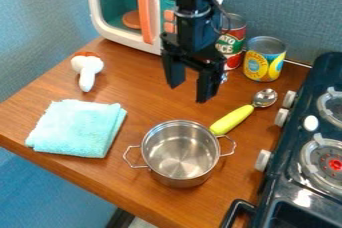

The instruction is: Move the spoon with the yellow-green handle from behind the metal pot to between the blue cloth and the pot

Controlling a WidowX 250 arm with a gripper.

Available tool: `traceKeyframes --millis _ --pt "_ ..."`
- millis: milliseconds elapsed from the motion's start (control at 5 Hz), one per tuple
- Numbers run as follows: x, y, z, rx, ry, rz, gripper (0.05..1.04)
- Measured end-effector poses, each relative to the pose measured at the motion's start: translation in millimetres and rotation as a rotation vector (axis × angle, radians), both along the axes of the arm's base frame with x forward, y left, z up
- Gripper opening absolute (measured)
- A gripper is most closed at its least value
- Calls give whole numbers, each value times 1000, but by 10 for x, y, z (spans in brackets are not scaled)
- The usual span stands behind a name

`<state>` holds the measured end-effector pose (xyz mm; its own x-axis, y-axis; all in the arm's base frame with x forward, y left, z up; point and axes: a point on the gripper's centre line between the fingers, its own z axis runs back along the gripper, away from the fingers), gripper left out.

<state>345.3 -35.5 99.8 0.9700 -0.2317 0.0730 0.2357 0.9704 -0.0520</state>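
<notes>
The pincer (pixel 192 83) hung spread and empty over the desk (pixel 150 104), where the pot (pixel 180 153) stood steady on its flat bottom.

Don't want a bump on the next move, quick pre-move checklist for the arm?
- Gripper open: ok, fingers apart.
- Gripper unloaded: ok, nothing between the fingers.
- Pot upright and empty: ok.
- Spoon free of the pot: cannot tell, handle end meets the pot's outline in view.
- Towel apart from the pot: ok, bare wood between them.
- Stove knobs off: cannot tell, no readable setting.
</notes>
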Motion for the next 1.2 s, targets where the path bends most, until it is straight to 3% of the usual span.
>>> traceKeyframes --millis 400,600,1200 --pt "262 -101 -152 6 23 26 997" --pt "344 -252 -354 28 55 6 997" --pt "454 -416 -627 64 99 -4 997"
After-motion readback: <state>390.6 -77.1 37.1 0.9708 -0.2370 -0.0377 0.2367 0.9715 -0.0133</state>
